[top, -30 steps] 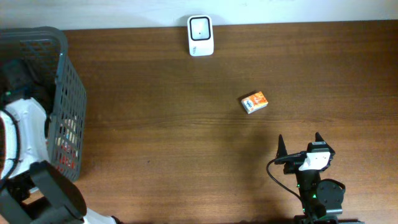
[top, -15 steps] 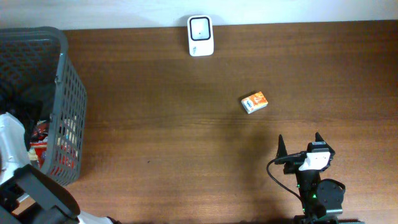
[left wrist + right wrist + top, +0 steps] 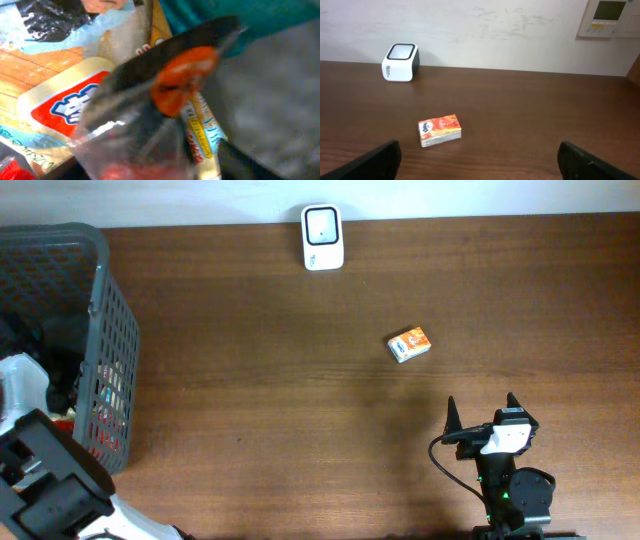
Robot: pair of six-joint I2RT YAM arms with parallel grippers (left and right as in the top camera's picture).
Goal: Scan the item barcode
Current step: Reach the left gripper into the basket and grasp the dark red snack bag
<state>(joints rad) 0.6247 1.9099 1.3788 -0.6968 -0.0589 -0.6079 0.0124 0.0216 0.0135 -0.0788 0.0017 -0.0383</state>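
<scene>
on wood-grain table (image 3: 300,400), boxy orange carton (image 3: 409,344)

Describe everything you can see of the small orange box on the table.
The small orange box is a flat rectangular pack, cardboard by the look, with an orange printed top and a white end bearing a logo. It lies flat, slightly askew, on the brown wooden table, right of centre in the overhead view, apart from the white scanner. Only the table touches it.

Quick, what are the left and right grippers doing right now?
Left gripper: down in the basket, view blurred; partly open; cannot tell whether it is closing.
Right gripper: open, holding nothing.
</scene>
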